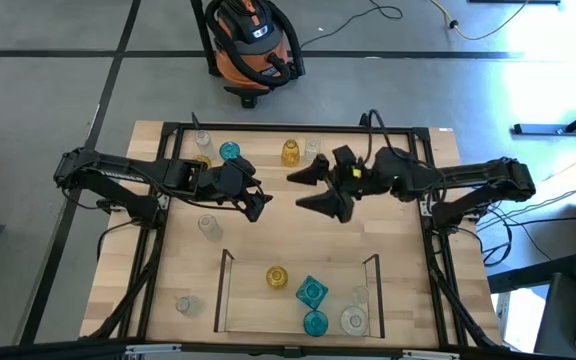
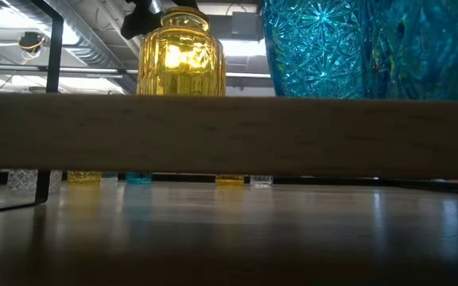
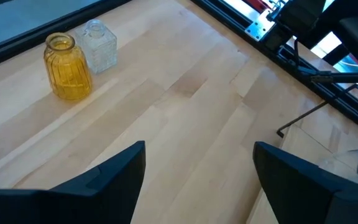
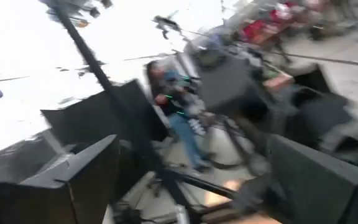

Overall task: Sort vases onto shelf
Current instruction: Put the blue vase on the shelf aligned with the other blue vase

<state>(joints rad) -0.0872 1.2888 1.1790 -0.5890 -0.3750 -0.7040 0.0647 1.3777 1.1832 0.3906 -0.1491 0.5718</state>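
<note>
Two arms hang over my bench point(image 1: 178, 262), both end effectors spread wide and holding nothing: left point(image 1: 259, 203), right point(image 1: 308, 190). I see the shelf point(image 1: 225, 300) at the near edge with five vases: amber point(image 1: 276, 276), two teal point(image 1: 311, 291), two clear point(image 1: 353, 320). Others stand along the far edge. I read no writing.

Grey floor around your table.
An orange shop vacuum point(image 1: 251, 45) stands beyond the far edge; a yellow cable point(image 1: 488, 30), seemingly, trails nearby.
</note>
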